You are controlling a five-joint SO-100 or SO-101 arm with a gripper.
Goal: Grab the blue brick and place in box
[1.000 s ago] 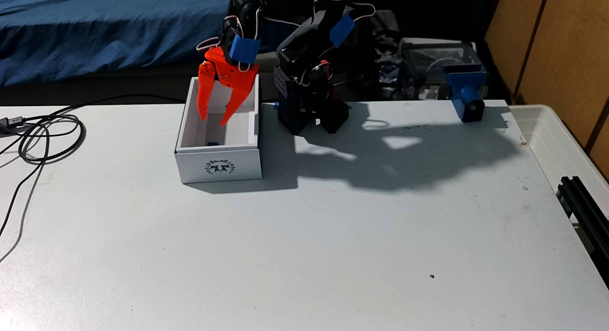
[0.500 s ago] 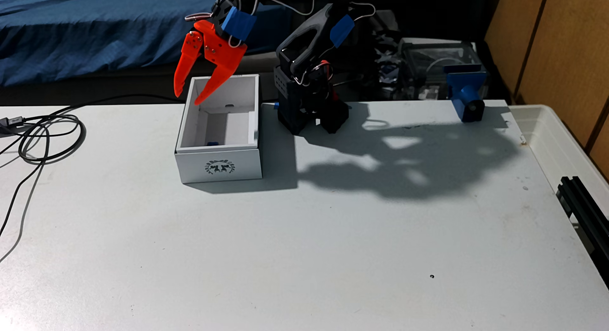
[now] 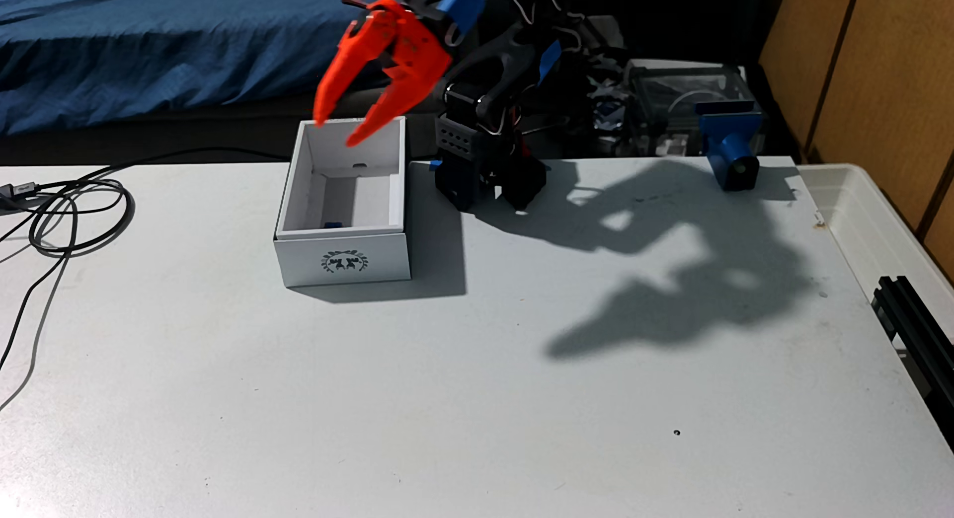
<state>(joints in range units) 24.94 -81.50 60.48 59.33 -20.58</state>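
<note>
Up front, the pale table (image 3: 361,394) lies bare, with dark cables (image 3: 67,213) looped near its left edge. Farther back the white box (image 3: 343,260) sits with the blue brick (image 3: 333,224) on its floor by the near wall. Since half a second ago the orange claw (image 3: 335,131) has swung rightward and higher; its jaws are spread and hold nothing, tips above the box's far rim. Behind lies a blue bed (image 3: 155,43).

Fixed view. Light from the upper left throws a soft-edged arm shadow across the table (image 3: 464,394), falling to the right of and below the gripper (image 3: 335,132). The gripper shows slight motion blur. Behind it the background is dim; the tabletop is brightest at the lower left.
</note>
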